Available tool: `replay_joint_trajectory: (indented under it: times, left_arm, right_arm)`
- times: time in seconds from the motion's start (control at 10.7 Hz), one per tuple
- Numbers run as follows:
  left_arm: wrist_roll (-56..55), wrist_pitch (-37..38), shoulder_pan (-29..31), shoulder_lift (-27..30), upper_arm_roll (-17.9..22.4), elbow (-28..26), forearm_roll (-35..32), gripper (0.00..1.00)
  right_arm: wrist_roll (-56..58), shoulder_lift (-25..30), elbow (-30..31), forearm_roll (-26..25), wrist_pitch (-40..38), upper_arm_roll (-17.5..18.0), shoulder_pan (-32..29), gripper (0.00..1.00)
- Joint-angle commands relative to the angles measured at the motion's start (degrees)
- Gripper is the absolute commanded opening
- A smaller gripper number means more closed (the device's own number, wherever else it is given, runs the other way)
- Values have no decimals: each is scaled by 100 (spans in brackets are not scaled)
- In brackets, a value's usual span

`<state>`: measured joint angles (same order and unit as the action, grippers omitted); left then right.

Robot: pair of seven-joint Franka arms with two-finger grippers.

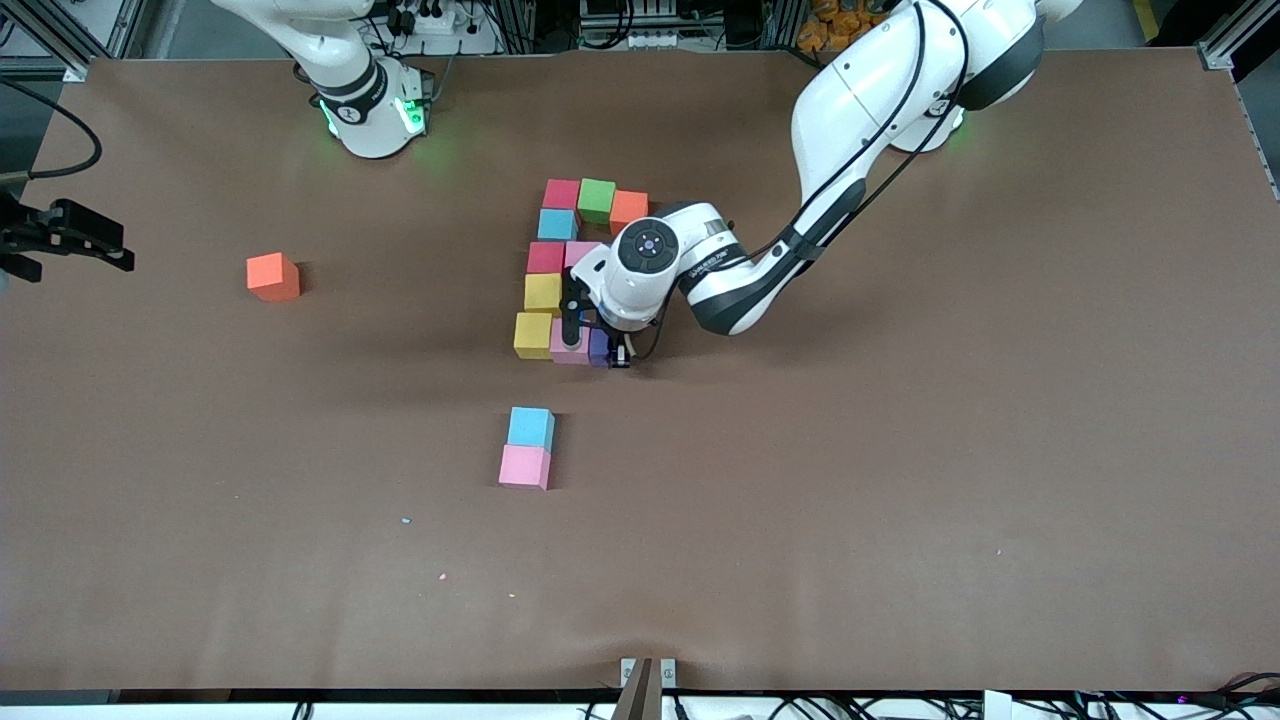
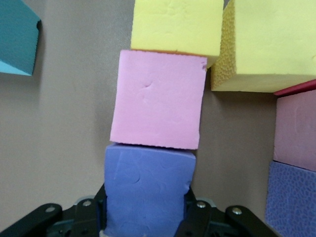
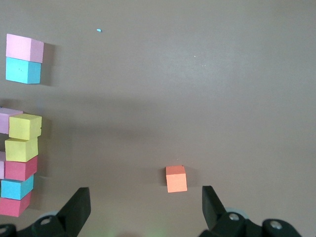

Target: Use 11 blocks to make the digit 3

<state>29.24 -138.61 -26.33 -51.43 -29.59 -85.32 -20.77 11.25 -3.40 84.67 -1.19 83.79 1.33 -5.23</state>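
Three loose matte foam cubes lie apart from the digit 3 (image 1: 570,275): an orange one (image 1: 273,276), plus a blue one (image 1: 531,428) touching a pink one (image 1: 525,466). Left gripper (image 1: 598,352) clamps a purple foam cube (image 2: 146,188) against the figure's pink cube (image 2: 157,100) on the brown paper tabletop (image 1: 900,450); right gripper (image 3: 145,207) waits, spread wide

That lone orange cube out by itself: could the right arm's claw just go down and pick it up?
Probably yes. The orange cube stands alone on bare table toward the right arm's end, nothing touching it. The right gripper is open above it with nothing between. The left gripper is busy, shut on a purple cube.
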Motion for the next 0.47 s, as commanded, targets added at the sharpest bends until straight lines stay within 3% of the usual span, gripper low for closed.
replay_joint_trajectory:
  times: [0.0,0.09,0.19,0.38]
  left_arm:
    - [47,-140,-22,-33,24,-3,-138,2]
    - [-40,-140,-4,-25,24,-3,-94,57]
    - [-58,-140,13,-25,24,-3,-94,100]
    - [-41,-70,22,98,6,-3,-85,100]
  right_arm:
    - [-44,-3,-38,-92,-38,8,57,100]
    - [-44,-3,-38,-92,-38,8,57,100]
    - [-44,-3,-38,-92,-38,-1,57,100]
    - [-44,-3,-38,-83,-29,-1,57,100]
